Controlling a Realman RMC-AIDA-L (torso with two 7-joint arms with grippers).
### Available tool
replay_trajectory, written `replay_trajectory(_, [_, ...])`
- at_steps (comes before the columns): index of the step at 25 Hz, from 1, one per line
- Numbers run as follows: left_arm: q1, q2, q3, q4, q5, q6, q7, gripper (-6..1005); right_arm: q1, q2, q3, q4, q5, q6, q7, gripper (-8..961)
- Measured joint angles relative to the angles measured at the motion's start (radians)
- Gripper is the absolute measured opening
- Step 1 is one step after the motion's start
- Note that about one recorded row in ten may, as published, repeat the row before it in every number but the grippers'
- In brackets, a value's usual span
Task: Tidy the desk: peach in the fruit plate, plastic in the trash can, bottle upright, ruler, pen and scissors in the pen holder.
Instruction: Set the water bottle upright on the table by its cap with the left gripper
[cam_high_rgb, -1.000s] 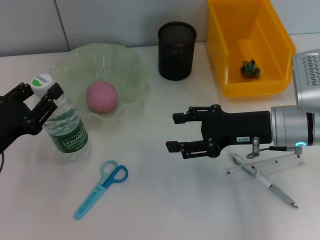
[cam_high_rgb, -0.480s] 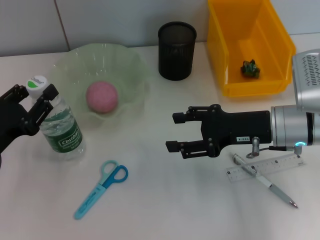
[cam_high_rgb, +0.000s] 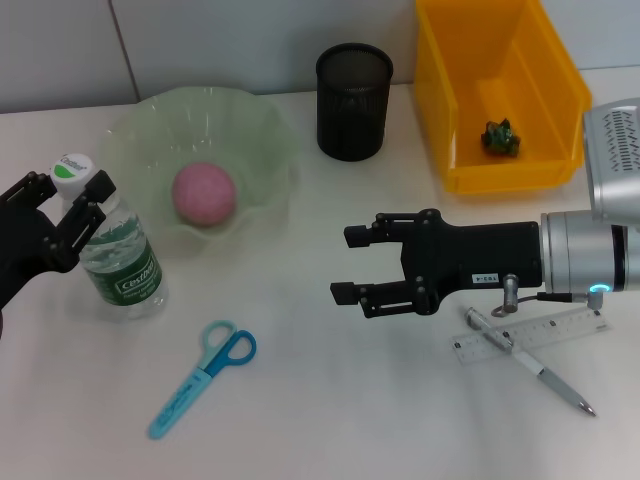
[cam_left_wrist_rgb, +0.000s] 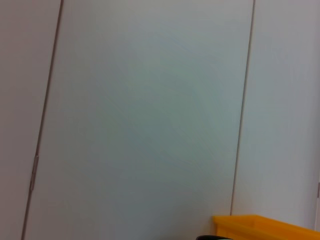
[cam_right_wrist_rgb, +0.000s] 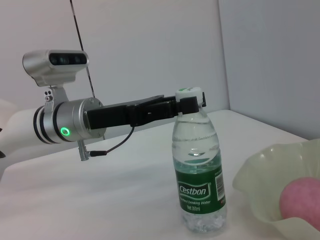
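The bottle (cam_high_rgb: 115, 250) stands upright on the desk (cam_high_rgb: 320, 400), just beside the near left rim of the fruit plate (cam_high_rgb: 260, 130), label facing forward. The left gripper (cam_high_rgb: 72, 205) is at the bottle's neck, its fingers (cam_high_rgb: 95, 210) parted to either side just under the white and green cap (cam_high_rgb: 72, 168); whether the pads touch the neck cannot be told from either view. The right wrist view shows the same: bottle vertical, black fingers level with the cap. The peach (cam_high_rgb: 204, 194) lies inside the fruit plate. The green plastic (cam_high_rgb: 499, 136) lies in the yellow trash can (cam_high_rgb: 455, 100). The right gripper (cam_high_rgb: 352, 265) hangs above the middle of the desk, jaws wide apart and holding nothing. The ruler (cam_high_rgb: 560, 332) and the pen (cam_high_rgb: 535, 370) lie crossed on the desk beside the right arm's wrist. The blue scissors (cam_high_rgb: 200, 378) lie flat near the front, well apart from both grippers. The black pen holder (cam_high_rgb: 354, 100) stands upright at the back, between plate and trash can.
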Motion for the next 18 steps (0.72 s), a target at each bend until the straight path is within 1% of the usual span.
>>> replay_trajectory(18, [0.003,-0.002,-0.003,-0.018,-0.023,-0.011,0.004,624,-0.001,0.0,0.0,-0.001,0.0,-0.003,0.003,731])
